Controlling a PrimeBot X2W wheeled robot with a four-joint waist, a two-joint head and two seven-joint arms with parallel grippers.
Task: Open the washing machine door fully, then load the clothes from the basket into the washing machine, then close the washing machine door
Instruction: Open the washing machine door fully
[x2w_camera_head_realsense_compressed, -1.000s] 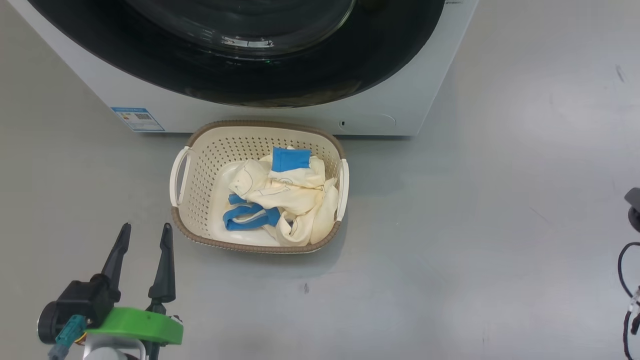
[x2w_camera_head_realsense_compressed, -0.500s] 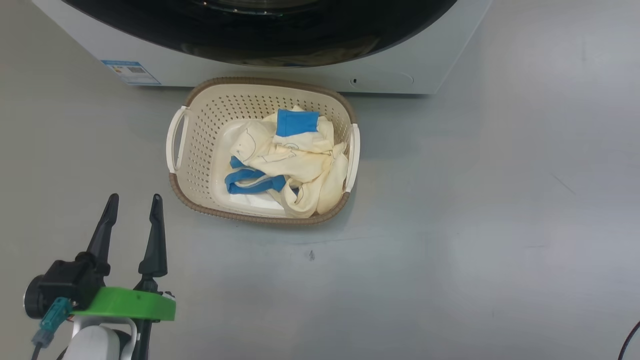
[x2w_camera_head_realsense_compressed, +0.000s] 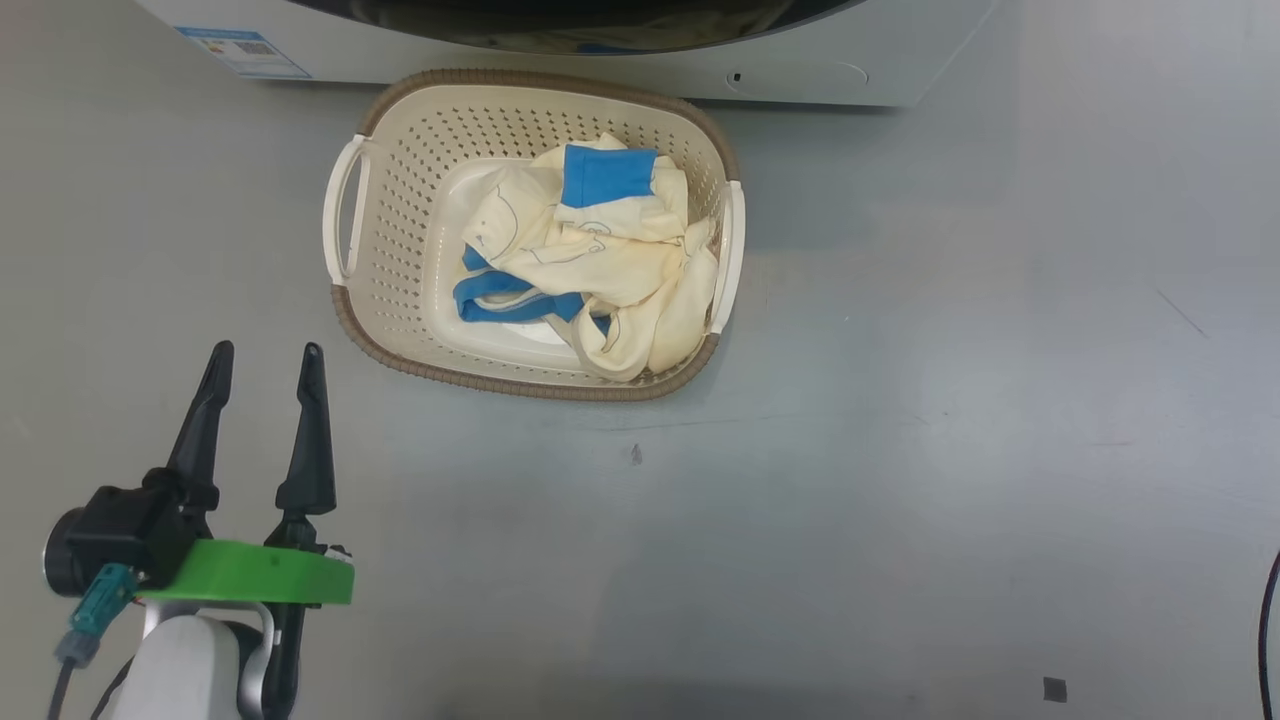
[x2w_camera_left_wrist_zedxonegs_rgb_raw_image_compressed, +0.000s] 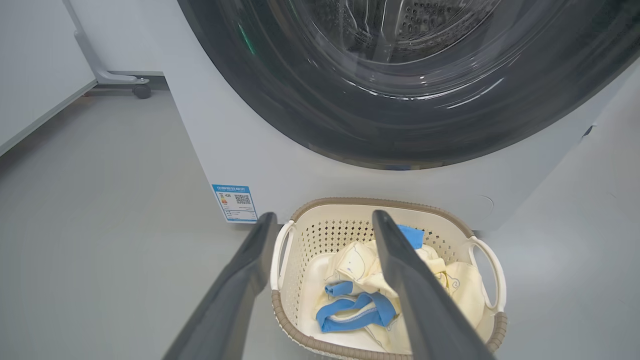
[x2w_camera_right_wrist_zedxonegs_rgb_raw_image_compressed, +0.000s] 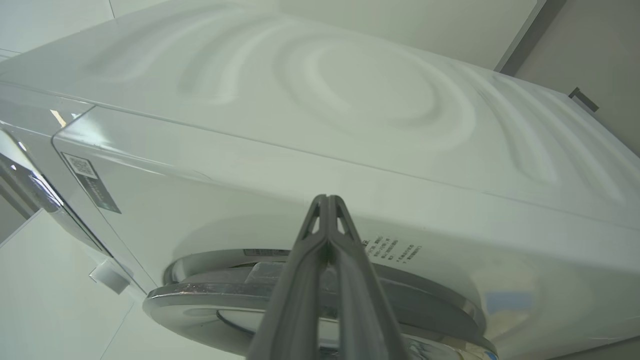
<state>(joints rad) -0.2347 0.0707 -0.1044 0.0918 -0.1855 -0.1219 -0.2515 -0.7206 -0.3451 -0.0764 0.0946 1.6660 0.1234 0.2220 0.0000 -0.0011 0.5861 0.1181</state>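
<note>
Left claw (x2w_camera_head_realsense_compressed: 267, 347) hangs spread wide and empty, well short of the basket (x2w_camera_head_realsense_compressed: 540, 388), with its fingers aimed that way. Clothes (x2w_camera_head_realsense_compressed: 600, 260) lie heaped in the basket, which stands on the floor just before the washing machine (x2w_camera_left_wrist_zedxonegs_rgb_raw_image_compressed: 260, 150). The machine's door (x2w_camera_left_wrist_zedxonegs_rgb_raw_image_compressed: 320, 115) looks shut. Right claw (x2w_camera_right_wrist_zedxonegs_rgb_raw_image_compressed: 327, 200) is pressed together on nothing and points at the machine near the door's rim. Opening the door seems the step in hand. Next, that claw must catch the rim and swing the door wide.
</note>
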